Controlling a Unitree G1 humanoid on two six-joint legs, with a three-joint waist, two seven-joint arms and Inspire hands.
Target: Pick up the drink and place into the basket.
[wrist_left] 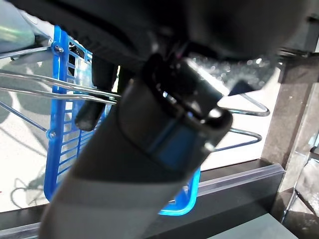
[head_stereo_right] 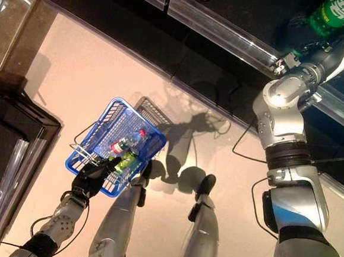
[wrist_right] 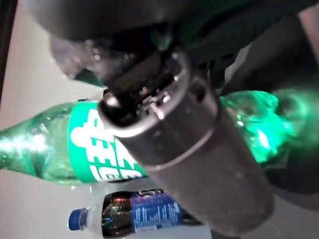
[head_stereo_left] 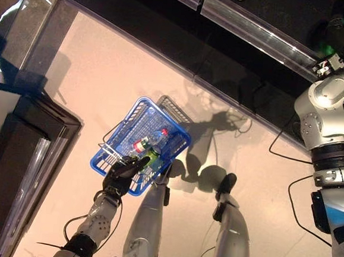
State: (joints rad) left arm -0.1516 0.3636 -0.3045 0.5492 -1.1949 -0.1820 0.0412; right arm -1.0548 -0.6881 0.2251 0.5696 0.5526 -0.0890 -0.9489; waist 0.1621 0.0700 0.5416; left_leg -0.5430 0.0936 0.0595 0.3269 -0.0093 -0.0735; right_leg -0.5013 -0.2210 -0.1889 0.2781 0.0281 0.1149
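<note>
Before the open fingers of the dark right hand (wrist_right: 199, 144) up at the dark shelf, green clear-plastic soda bottle (wrist_right: 75, 144) looks full, so fairly heavy, smooth and slippery; best gripped around the labelled mid-body. Lower down, dark left hand (head_stereo_left: 122, 173) curled on wire handles of blue plastic lattice basket (head_stereo_left: 121, 124) already holding bottles.

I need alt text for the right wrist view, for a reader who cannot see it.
The right hand, seen from very close, is open at a green drink bottle lying sideways. Beyond it lies a smaller dark bottle with a blue cap and label.
</note>
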